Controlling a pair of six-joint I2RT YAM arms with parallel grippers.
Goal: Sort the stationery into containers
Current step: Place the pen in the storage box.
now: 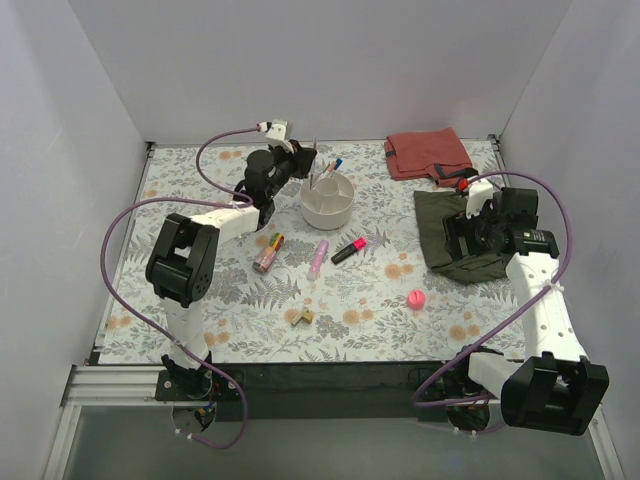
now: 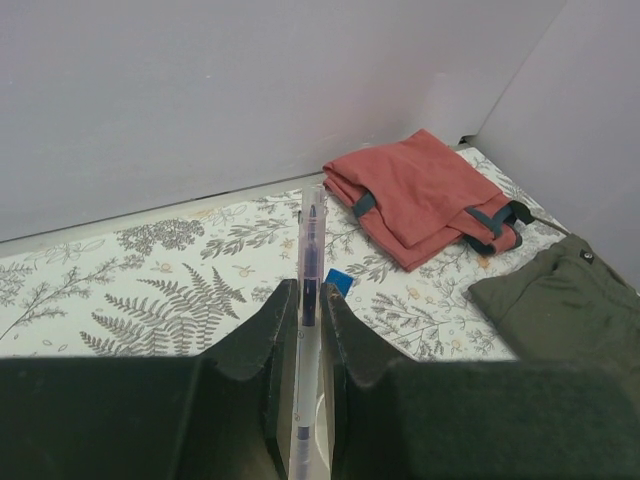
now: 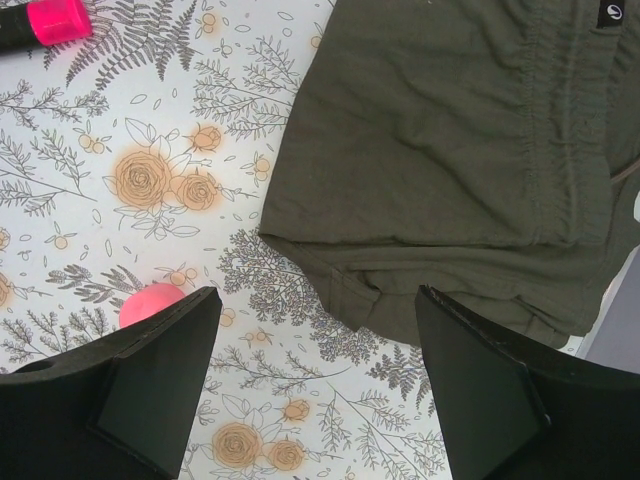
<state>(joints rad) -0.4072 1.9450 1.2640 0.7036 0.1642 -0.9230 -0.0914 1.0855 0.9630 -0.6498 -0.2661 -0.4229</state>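
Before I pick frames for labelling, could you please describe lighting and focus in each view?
Top external: even, diffuse light, soft shadows, no glare on the white bowl. Left wrist: left gripper nearly black, clear pen and red cloth sharp. Right wrist: right gripper a dark silhouette, olive cloth crisp.

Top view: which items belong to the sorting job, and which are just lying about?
Job: white bowl, pens in it, clear pen, patterned tube, lilac tube, black-pink highlighter, pink ball, tan bits.
Lying about: red cloth, olive-green cloth.
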